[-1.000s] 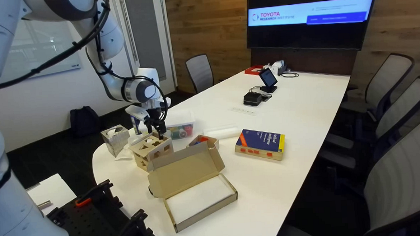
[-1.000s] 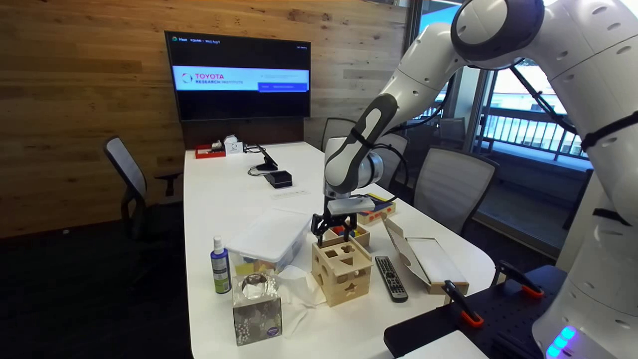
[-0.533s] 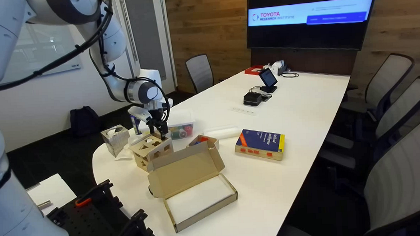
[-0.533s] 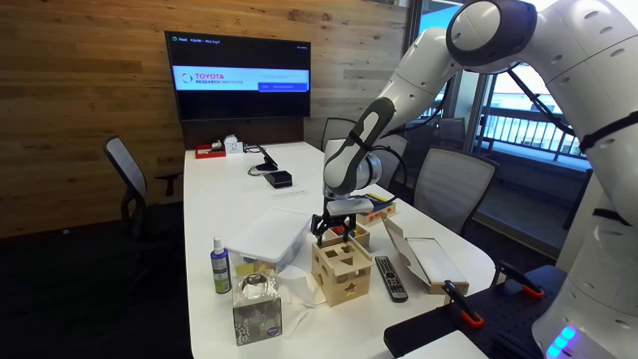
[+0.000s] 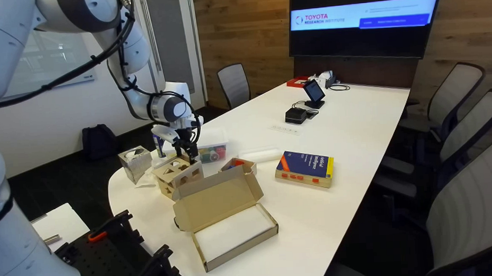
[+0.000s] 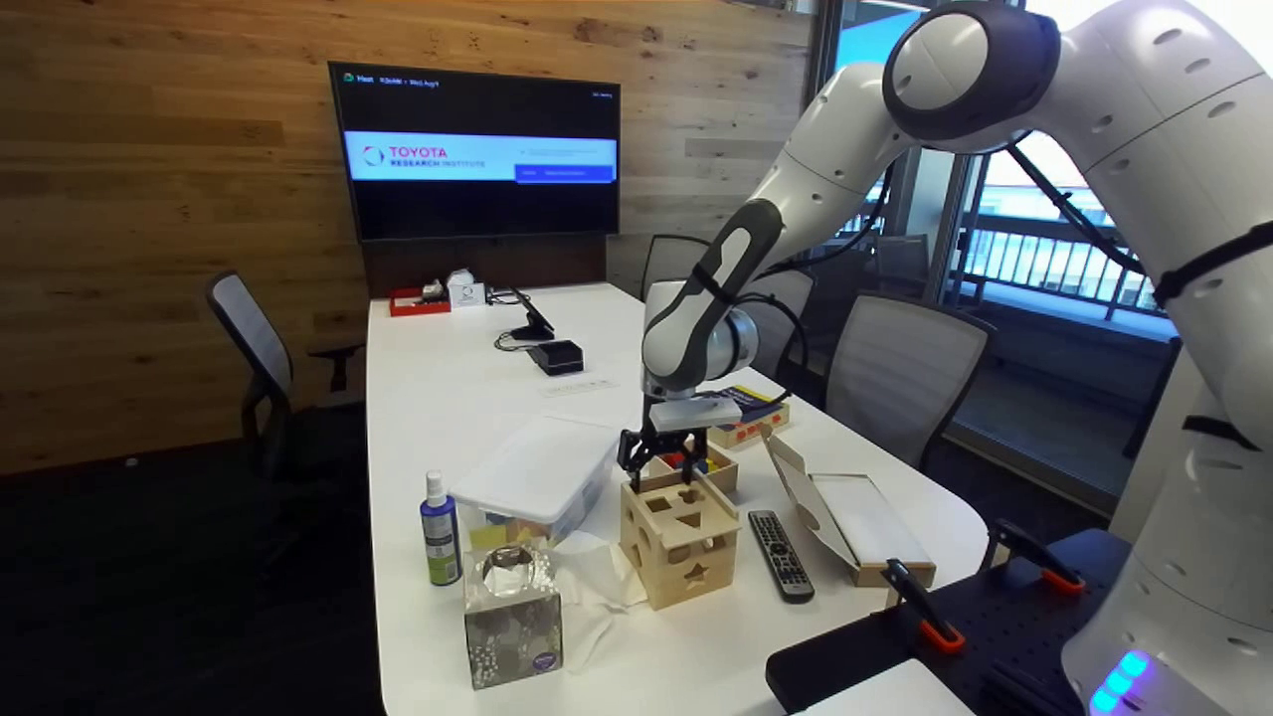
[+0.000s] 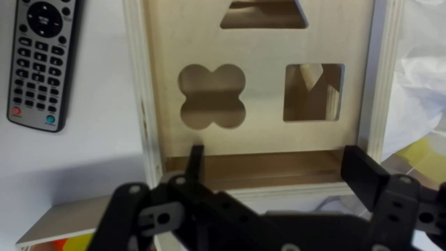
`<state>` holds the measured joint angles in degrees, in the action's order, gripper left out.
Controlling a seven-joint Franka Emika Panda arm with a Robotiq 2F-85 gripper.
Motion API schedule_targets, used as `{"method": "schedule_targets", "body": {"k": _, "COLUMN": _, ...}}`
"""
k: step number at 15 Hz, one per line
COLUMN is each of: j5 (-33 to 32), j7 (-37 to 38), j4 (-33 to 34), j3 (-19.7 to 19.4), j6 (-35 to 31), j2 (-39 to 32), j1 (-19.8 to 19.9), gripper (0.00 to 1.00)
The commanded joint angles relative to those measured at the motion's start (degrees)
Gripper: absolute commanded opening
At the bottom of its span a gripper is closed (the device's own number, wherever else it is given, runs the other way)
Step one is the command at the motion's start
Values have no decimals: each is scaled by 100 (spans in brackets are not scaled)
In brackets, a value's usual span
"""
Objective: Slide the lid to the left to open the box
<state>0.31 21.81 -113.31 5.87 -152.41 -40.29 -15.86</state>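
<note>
The box is a small light-wood cube on the table, also in an exterior view. Its lid is the flat top panel with clover, square and triangular cut-outs, lying between two raised side rails. In the wrist view a dark gap shows between the lid's edge and the box's end wall. My gripper is open and empty, its fingers spread nearly the width of the box at that gap. It shows above the box's far edge in both exterior views. Whether the fingertips touch the lid is unclear.
A remote lies beside the box. A small tray of coloured blocks, an open cardboard box, a tissue box, a spray bottle, a lidded plastic bin and a thick book stand around it.
The arm has lowered slightly and shifted a little, rightward in one exterior view and leftward in another. The box has shifted very slightly in the last half second. The gripper stays open.
</note>
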Motion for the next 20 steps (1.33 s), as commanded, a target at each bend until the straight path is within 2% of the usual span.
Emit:
{"method": "schedule_targets", "body": {"k": 1, "j5": 180, "j7": -220, "j4": 206, "j3": 25, "j6": 263, "j2": -80, "j1": 0, "gripper": 100}}
{"method": "schedule_targets", "body": {"k": 20, "j5": 610, "j7": -817, "j4": 560, "j3": 288, "j6": 1168, "j2": -210, "j1": 238, "gripper": 100}}
